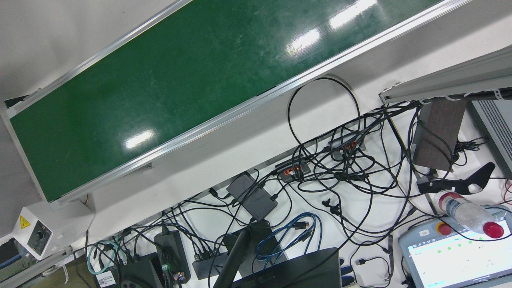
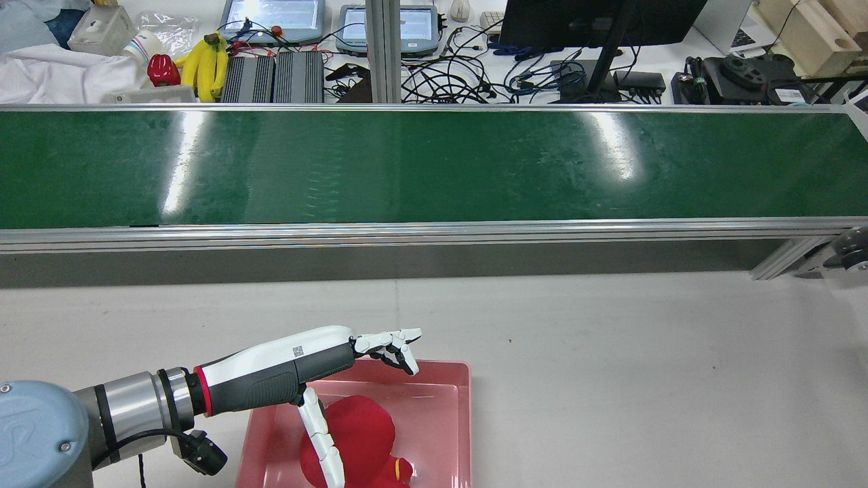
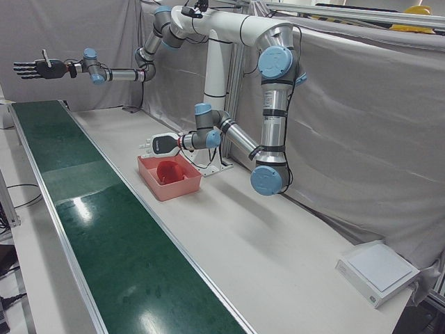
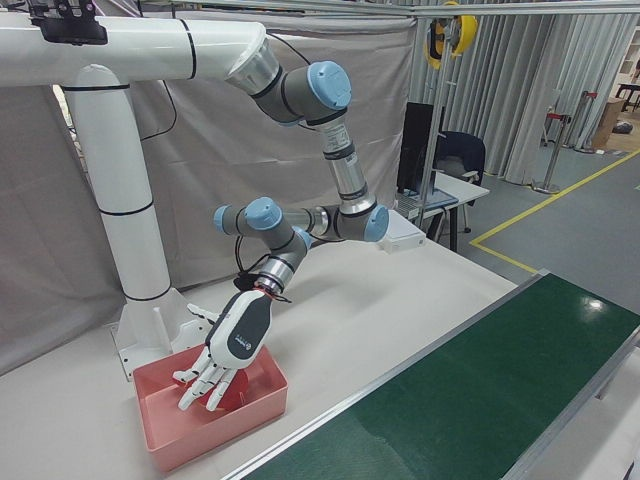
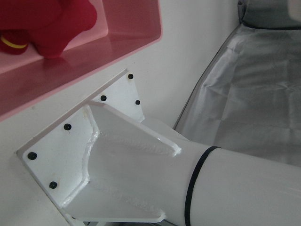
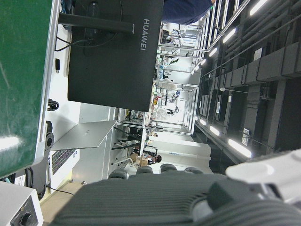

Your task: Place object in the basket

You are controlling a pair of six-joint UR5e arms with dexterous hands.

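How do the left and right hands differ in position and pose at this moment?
The left hand hangs low over the pink basket, with the red object lying below it; the right hand is raised high above the far end of the green conveyor belt. Both are open, fingers apart, holding nothing.

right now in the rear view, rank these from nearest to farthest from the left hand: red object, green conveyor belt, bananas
1. Red object: in the pink basket, directly under the left hand.
2. Green conveyor belt: across the middle, beyond the white table.
3. Bananas: past the belt, on the far desk at upper left.
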